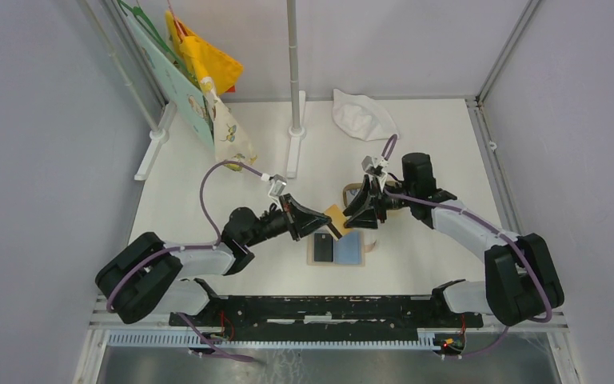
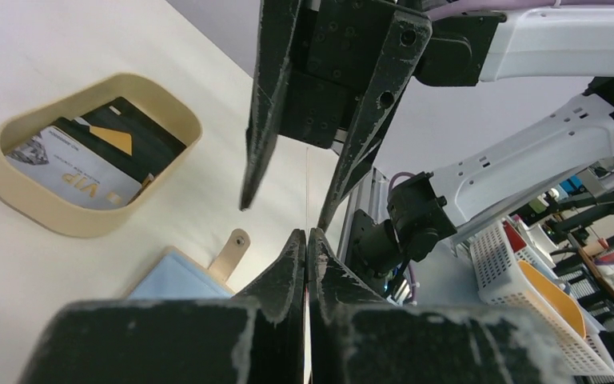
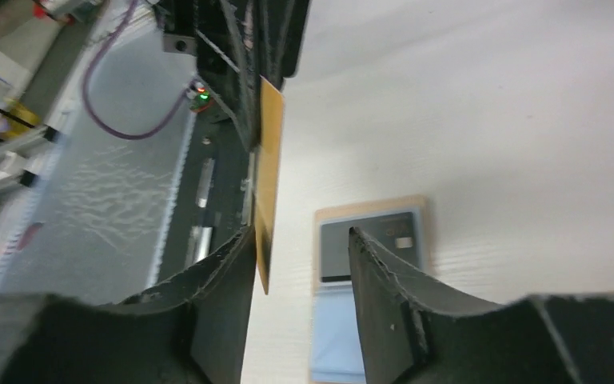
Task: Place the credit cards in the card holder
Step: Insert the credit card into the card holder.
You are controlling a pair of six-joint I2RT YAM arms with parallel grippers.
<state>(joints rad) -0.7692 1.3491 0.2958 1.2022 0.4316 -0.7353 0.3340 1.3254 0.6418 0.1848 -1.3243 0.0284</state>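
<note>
The card holder (image 1: 352,250) lies open on the table, light blue lining up, with a black card (image 1: 324,248) in its left pocket. Just above it my left gripper (image 1: 333,226) is shut on an orange card (image 1: 336,213); in the left wrist view the card (image 2: 307,180) shows edge-on, rising from the shut left gripper (image 2: 308,234). My right gripper (image 1: 358,214) faces it from the right. In the right wrist view the right gripper (image 3: 300,236) is open, and the orange card (image 3: 268,184) stands beside its left finger (image 3: 232,264), over the holder (image 3: 344,344).
A tan oval tray (image 2: 64,224) behind the holder holds a grey-white card (image 2: 72,184) and a black card (image 2: 132,132). The holder's snap tab (image 2: 232,250) points to the right. A white cloth (image 1: 361,114), a pole base (image 1: 296,132) and hanging fabrics (image 1: 208,68) stand at the back.
</note>
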